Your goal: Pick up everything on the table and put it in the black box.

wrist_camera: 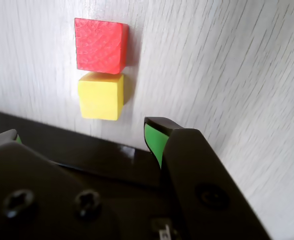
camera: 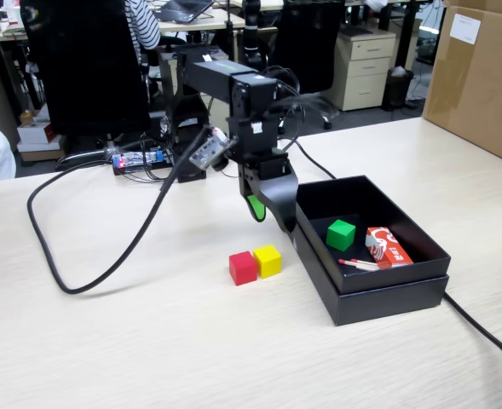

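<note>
**Operator:** Cubes: report status and the current step.

**Arm:** The green cube (camera: 340,234) lies inside the black box (camera: 421,256), beside an orange-red matchbox (camera: 388,246) and some matchsticks (camera: 359,264). The red cube (camera: 243,267) and the yellow cube (camera: 268,261) sit on the table (camera: 148,341), touching each other, just outside the box's left wall in the fixed view. I judge one cube of three delivered and the approach to the next pick in hand.

**Operator:** State of the claw?

**Arm:** My gripper (camera: 268,215) hangs above the table between the cube pair and the box edge, holding nothing and touching nothing. In the wrist view my jaws stand apart: the green-padded fingertip (wrist_camera: 154,137) is on one side, the other tip at the far left edge, with the box's black rim showing between them.

**Operator:** Requirement for the next move?

**Arm:** The yellow cube is the nearer. I would shift away from the box until the yellow cube sits between my jaws, then descend. Caution: the red cube abuts the yellow one, so a jaw set down on that side may push it or catch both. Better to close across the free faces.
</note>
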Robot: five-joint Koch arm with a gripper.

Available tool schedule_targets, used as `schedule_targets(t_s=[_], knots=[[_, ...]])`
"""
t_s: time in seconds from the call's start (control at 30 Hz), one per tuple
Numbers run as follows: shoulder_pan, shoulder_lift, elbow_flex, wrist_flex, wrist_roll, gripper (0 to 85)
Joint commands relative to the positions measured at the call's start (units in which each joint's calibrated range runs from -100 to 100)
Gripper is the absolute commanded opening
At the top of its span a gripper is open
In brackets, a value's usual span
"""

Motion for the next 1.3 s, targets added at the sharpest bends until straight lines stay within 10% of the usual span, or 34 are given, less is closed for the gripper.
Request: schedule_targets(t_s=[0.0, 0.7, 1.0, 1.27], knots=[[-0.29, 1.44, 3.57, 0.23, 0.0, 49.7], [-0.78, 13.26, 8.28, 0.23, 0.44, 42.0], [-0.83, 14.29, 11.64, 0.23, 2.1, 1.3], [1.27, -5.21, 13.91, 0.14, 2.69, 0.9]])
